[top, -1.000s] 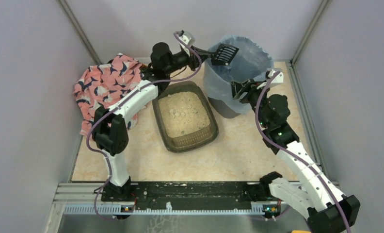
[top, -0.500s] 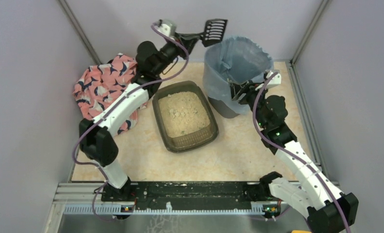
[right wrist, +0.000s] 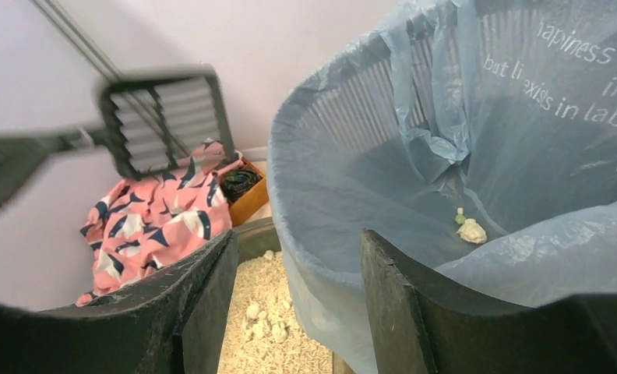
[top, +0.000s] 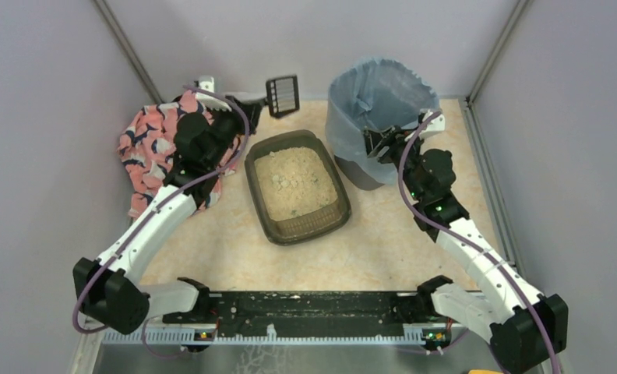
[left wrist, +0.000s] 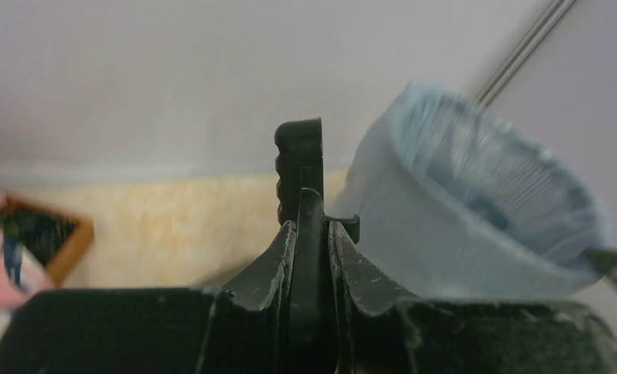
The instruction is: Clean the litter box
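While the left gripper (top: 244, 101) clamps shut on the handle of the scoop (top: 283, 95), the litter box (top: 305, 231) sits just right of it, nearer the bases. Right gripper (top: 377, 144) is spread wide, the rim of the bin (top: 343, 132) between its fingers, litter box to its left.

Our left fingers (left wrist: 270, 265) clamp the scoop (left wrist: 299, 156), which reaches ahead of them; the bin (left wrist: 461, 210) stands to their right. Its rim passes between our right fingers (right wrist: 204, 296). Left of these, the litter box (top: 305, 227) lies on the surface (top: 383, 234), with the cloth (right wrist: 153, 222) beyond.

Litter box (top: 305, 228), bin (top: 352, 132), scoop (top: 283, 95) — one each
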Available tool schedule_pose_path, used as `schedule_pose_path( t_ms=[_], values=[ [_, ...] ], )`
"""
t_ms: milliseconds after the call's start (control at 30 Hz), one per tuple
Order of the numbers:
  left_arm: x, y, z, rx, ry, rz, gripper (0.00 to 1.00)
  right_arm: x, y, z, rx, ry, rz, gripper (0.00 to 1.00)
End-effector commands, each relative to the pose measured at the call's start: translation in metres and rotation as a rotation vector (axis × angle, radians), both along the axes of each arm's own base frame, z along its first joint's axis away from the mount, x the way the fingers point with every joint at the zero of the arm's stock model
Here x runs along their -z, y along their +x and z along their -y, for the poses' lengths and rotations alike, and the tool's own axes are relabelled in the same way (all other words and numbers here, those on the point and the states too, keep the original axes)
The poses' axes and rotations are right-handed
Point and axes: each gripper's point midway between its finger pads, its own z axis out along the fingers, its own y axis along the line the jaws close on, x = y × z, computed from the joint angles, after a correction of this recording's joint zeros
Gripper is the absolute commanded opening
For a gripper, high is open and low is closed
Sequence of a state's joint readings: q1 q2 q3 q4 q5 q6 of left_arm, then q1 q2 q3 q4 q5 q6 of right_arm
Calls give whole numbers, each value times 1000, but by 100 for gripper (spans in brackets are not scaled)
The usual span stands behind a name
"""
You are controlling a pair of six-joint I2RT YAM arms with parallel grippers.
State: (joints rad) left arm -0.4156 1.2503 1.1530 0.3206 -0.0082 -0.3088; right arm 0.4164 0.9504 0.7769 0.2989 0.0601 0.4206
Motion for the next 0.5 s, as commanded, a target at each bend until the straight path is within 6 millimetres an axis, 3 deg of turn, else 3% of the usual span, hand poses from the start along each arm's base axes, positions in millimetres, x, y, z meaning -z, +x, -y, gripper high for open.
schedule_pose_path(
  t_ms=[0, 133, 300, 467],
  values=[
    [95, -14, -8, -26, -2, -275, 0, 8, 2, -11, -54, 23, -25, 59],
    [133, -25, -22, -83, 23, -364, 0, 14, 2, -15, -75, 31, -41, 59],
    [188, -20, -35, -164, 138, -507, 0, 21, 3, -20, -99, 40, -55, 59],
    [229, -20, -33, -156, 237, -658, 0, 25, 2, -21, -103, 37, -67, 59]
  ],
)
